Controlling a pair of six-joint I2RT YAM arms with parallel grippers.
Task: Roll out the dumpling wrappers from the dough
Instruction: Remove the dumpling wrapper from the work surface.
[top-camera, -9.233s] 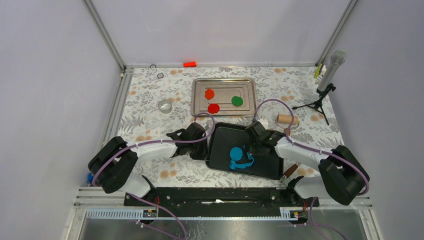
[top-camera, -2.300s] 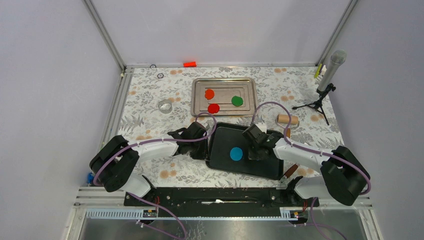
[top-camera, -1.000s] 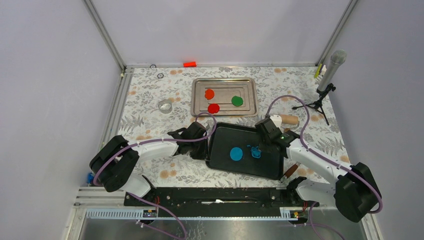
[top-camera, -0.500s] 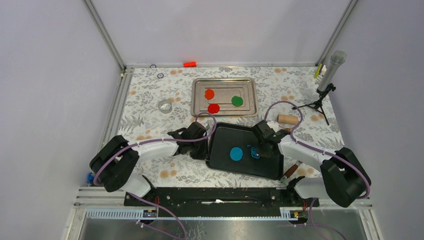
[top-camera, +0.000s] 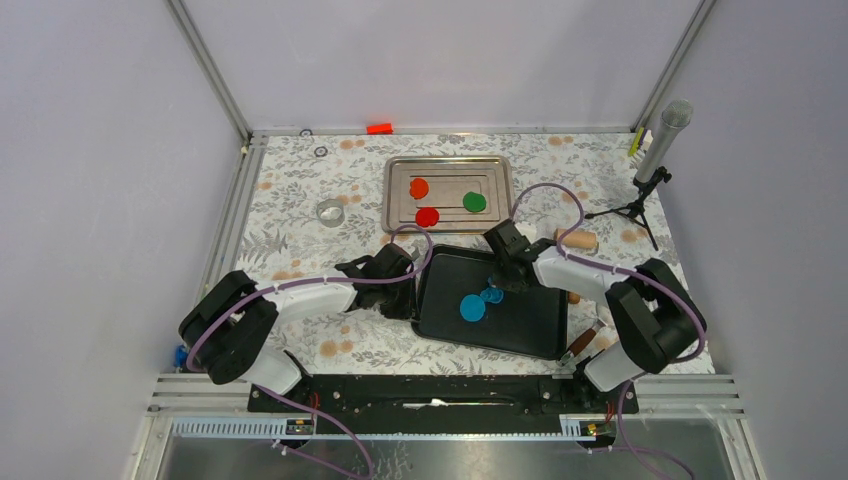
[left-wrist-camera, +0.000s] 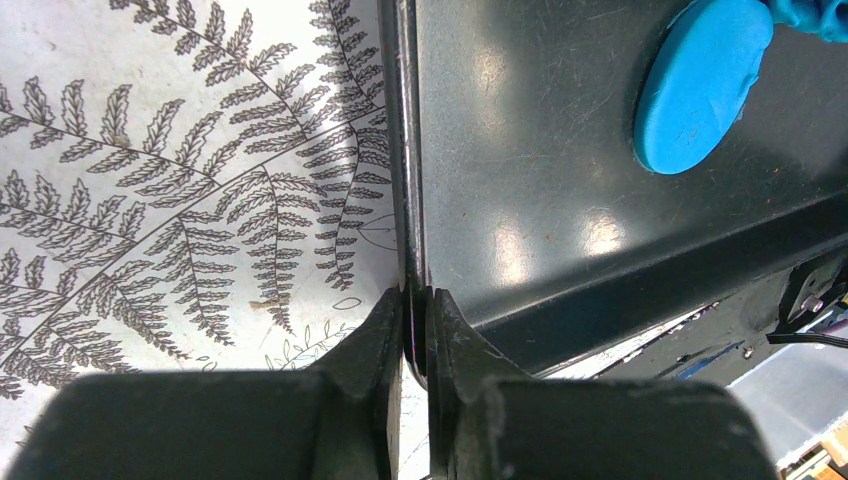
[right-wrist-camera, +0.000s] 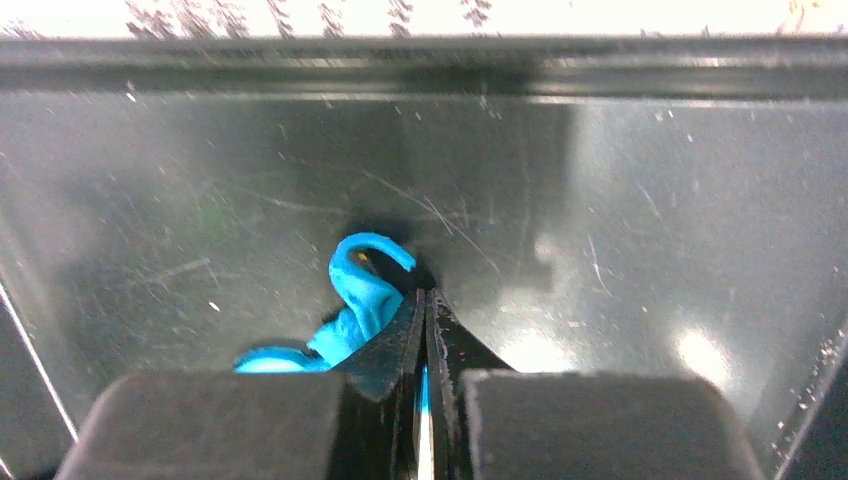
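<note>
- Top external view: a shallow black rectangular tray lies skewed on the fern-printed tablecloth between the two arms. Its right half is bare.
- The left gripper sits at the black tray's left edge. The left wrist view shows it clamped on the thin raised rim, one finger outside over the cloth and the other inside.
- A flat round disc of bright blue clay lies left of the tray's middle, well in from every rim, with bare metal in front of it.
- The right gripper reaches in over the tray's far side and is clenched on a ragged scrap of bright blue clay. The scrap curls up beside its fingertips, near the tray's middle. I cannot tell if the scrap is off the floor.
- From above, the scrap is just beside the blue disc's far right edge; touching or apart, I cannot tell.
- Just beyond the black tray, a silver rectangular metal tray holds a small orange clay disc, a red clay disc and a green clay disc. They lie apart from one another.
- A short wooden roller lies off the black tray's far right corner, and a clear round ring lies on the cloth to the left.
</note>
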